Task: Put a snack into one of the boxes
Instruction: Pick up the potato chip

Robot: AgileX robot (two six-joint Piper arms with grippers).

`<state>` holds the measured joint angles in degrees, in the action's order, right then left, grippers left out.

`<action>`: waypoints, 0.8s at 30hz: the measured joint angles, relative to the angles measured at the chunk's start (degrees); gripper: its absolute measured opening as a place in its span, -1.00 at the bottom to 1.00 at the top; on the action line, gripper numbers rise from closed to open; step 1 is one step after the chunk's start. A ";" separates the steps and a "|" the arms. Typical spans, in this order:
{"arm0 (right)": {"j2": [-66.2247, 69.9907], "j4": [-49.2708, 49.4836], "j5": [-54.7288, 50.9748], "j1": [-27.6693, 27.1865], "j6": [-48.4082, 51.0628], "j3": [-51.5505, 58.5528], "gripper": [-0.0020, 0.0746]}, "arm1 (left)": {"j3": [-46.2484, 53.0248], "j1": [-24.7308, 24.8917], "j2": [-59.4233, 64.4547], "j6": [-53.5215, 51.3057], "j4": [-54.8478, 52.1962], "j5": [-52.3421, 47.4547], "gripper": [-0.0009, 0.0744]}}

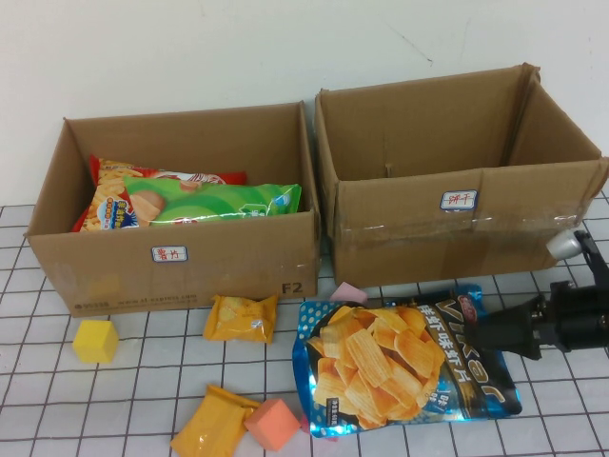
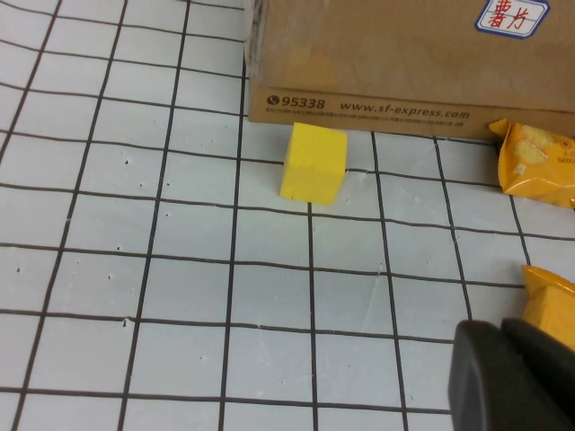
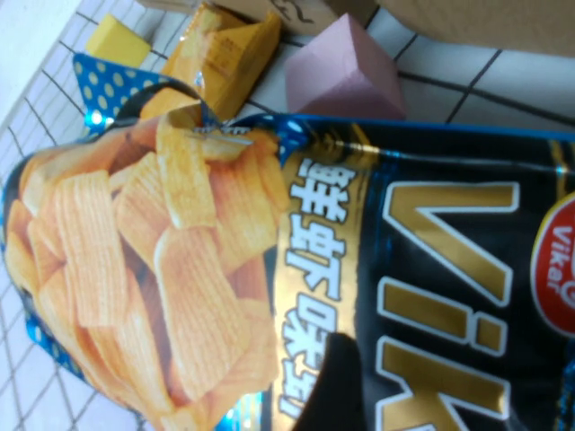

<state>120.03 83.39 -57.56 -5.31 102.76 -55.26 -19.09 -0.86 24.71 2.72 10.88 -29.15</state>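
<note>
Right gripper (image 1: 485, 331) sits spread wide at the top edge of the blue chip bag (image 1: 400, 371), which lies flat on the gridded table (image 1: 143, 381) in front of the empty right box (image 1: 447, 205), not gripped yet. Slippery foil, so the pinch could slide off. Left gripper (image 2: 512, 377) clenched shut, hovering near the yellow cube (image 2: 313, 163); plain white wall behind.

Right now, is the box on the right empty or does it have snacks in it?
It looks empty. The right box shows only bare cardboard walls inside, though its floor is hidden. The left box holds snack bags.
</note>
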 joint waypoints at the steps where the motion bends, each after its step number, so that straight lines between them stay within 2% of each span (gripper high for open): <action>1: 0.00 0.33 0.36 0.00 0.56 0.00 0.61 | 0.00 0.00 0.00 0.00 0.00 0.00 -0.98; 12: 1.08 5.06 0.38 0.13 1.61 0.00 0.61 | 0.00 0.00 0.00 0.00 0.00 0.00 -0.98; 20: 3.23 5.55 -0.10 2.54 1.93 0.00 0.60 | 0.00 0.00 0.00 0.00 0.00 0.00 -0.98; 22: 3.32 5.60 -0.10 2.77 1.93 0.00 0.52 | 0.00 0.00 0.00 0.00 0.00 0.00 -0.98; 24: 3.45 5.60 0.00 2.89 1.93 0.00 0.35 | 0.00 0.00 0.00 0.00 0.00 0.00 -0.98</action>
<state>123.48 88.99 -57.56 -2.42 104.69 -55.26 -19.09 -0.86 24.71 2.72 10.88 -29.15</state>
